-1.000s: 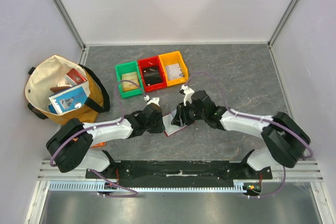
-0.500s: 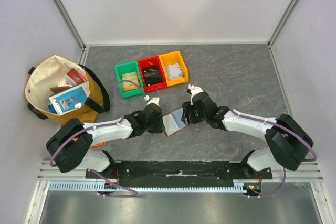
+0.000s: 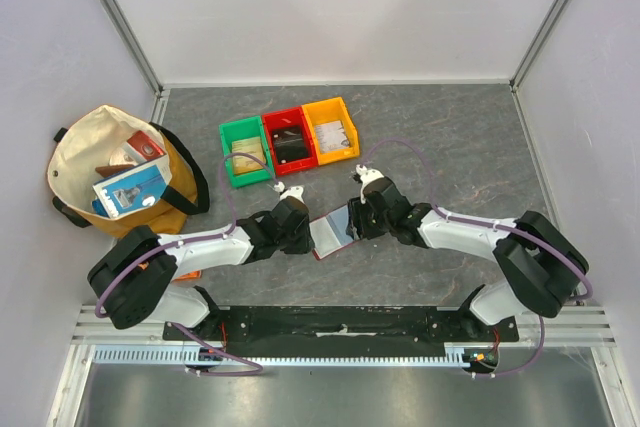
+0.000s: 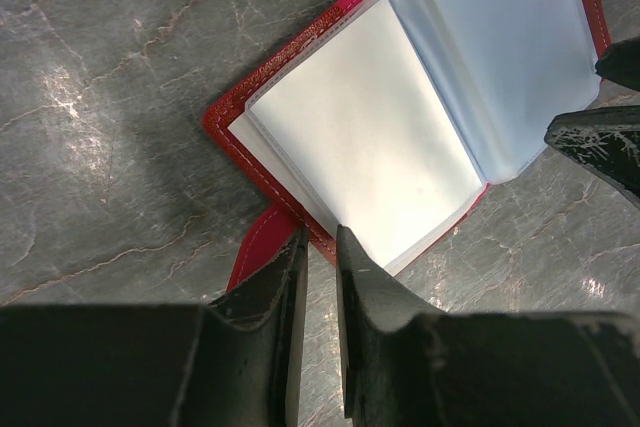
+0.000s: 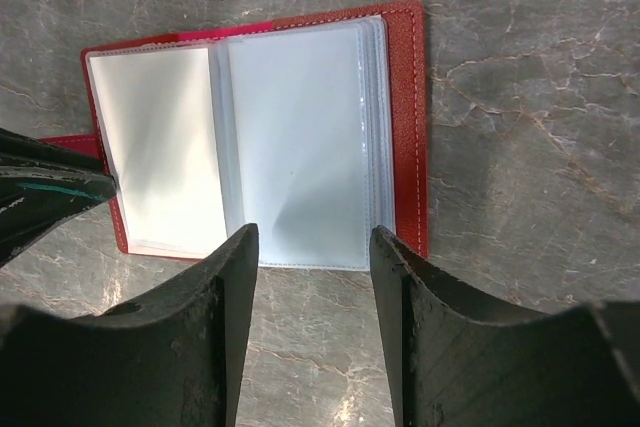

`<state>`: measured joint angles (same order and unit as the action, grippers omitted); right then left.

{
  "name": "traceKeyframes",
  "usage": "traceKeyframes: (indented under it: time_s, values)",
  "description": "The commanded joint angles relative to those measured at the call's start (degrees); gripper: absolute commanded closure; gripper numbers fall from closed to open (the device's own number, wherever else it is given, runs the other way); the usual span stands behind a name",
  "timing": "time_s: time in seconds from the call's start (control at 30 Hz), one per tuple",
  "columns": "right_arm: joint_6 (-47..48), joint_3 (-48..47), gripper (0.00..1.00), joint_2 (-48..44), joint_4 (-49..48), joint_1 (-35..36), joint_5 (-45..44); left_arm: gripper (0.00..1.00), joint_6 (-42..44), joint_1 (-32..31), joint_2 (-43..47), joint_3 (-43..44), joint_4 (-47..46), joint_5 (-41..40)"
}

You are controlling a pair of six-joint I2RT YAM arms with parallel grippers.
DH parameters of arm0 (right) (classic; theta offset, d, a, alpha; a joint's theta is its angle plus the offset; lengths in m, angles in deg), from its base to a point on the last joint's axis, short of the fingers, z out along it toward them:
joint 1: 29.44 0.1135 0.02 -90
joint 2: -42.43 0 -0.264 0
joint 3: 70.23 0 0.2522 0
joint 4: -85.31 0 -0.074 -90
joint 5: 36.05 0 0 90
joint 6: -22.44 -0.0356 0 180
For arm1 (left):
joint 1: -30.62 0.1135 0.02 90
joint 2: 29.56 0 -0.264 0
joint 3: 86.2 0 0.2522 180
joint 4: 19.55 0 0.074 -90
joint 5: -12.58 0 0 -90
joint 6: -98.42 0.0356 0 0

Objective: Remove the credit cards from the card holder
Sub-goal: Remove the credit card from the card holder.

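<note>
Two hands point(image 4: 320, 239) point(image 5: 312, 235) at open card holder point(image 5: 290, 137)

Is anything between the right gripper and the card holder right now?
Nothing visible. The card holder lies open on the table, right in front of the open right gripper. The left gripper clamps only its outer edge, off to the side.
</note>
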<state>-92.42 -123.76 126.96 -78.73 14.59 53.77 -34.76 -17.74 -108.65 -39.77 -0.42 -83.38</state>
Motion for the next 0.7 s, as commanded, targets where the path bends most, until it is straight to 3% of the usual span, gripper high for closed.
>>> traceKeyframes:
  time_s: [0.0, 0.3, 0.67]
  values:
    - [-0.10, 0.13, 0.45, 1.33, -1.67, 0.00, 1.42, 0.77, -1.73, -0.16, 0.16, -0.59, -0.36, 0.16]
    - [0.25, -0.22, 0.49, 2.13, -1.76, 0.00, 5.54, 0.77, -1.65, -0.25, -0.19, -0.24, -0.36, 0.59]
    - [-1.33, -0.57, 0.50, 5.90, -8.43, 0.00, 12.92, 0.77, -2.17, -0.25, -0.36, -1.02, -1.85, 1.38]
